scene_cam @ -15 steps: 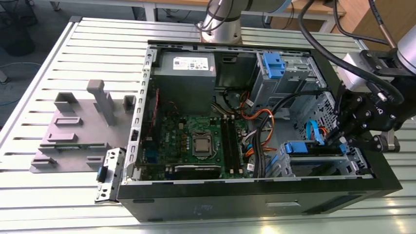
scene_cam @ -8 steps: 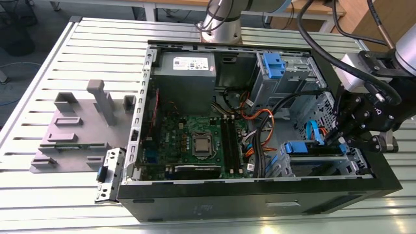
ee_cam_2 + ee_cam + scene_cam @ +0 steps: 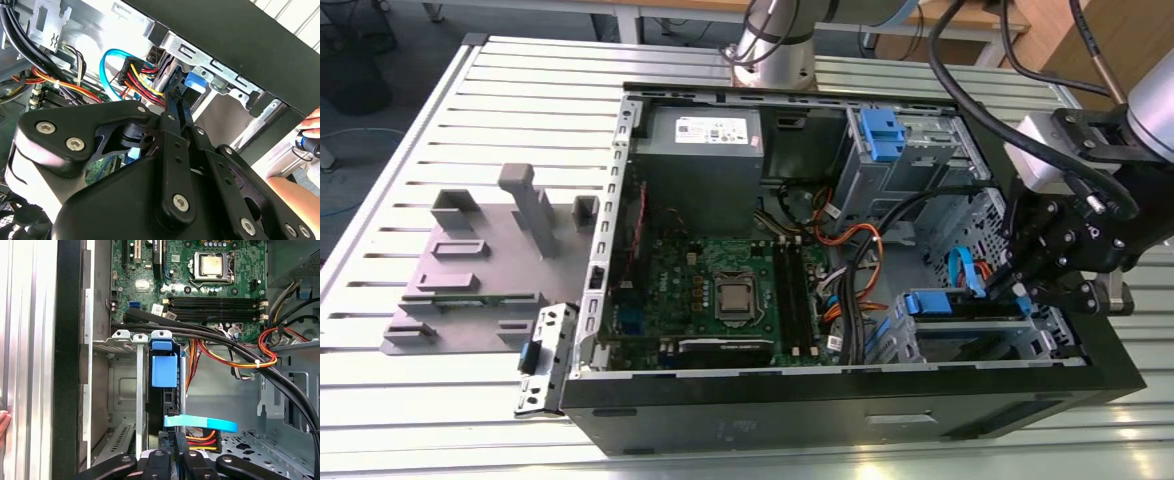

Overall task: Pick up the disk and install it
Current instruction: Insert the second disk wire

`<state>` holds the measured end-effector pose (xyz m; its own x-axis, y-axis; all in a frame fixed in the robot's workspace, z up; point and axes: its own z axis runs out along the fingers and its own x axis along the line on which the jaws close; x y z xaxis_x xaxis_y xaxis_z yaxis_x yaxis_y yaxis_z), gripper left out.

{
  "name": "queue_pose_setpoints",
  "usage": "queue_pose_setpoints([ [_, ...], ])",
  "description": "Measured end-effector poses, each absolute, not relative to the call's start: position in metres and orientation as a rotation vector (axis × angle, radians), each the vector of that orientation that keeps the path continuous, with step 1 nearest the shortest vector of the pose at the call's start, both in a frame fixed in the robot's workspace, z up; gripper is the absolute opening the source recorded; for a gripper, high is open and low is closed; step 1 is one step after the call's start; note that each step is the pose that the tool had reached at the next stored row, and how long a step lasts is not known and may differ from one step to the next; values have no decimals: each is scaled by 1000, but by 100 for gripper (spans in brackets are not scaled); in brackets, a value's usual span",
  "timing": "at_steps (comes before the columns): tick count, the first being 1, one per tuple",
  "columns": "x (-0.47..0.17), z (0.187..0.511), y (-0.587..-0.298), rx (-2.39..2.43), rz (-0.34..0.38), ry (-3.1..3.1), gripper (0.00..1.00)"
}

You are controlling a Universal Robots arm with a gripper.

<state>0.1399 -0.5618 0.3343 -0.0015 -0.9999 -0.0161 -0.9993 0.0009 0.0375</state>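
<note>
- The end effector (image 3: pixel 1023 290) is seen low in the case's drive bay; whether it is spread or pinched cannot be told.
- Just ahead of it, the disk (image 3: pixel 164 372) stands seated in the cage (image 3: pixel 122 345).
- Pressure is best kept straight along the rails, clear of the cables (image 3: pixel 210 355) beside it.

End effector (image 3: pixel 1034 285) beside the disk (image 3: pixel 945 303) (blue tab) — inside the case (image 3: pixel 854 410).

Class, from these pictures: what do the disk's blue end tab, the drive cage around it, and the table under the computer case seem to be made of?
Blue end tab: likely plastic; flat, matte, evenly coloured. Drive cage: probably bare sheet metal; dull silver, folded edges, punched slots. Table: seemingly aluminium; pale, ribbed slats that reflect light.
</note>
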Motion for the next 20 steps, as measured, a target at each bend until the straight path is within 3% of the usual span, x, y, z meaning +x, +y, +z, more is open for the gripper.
queue_pose_setpoints([
  [20, 140, 328, -562, 2209, -58, -2211, 16],
])
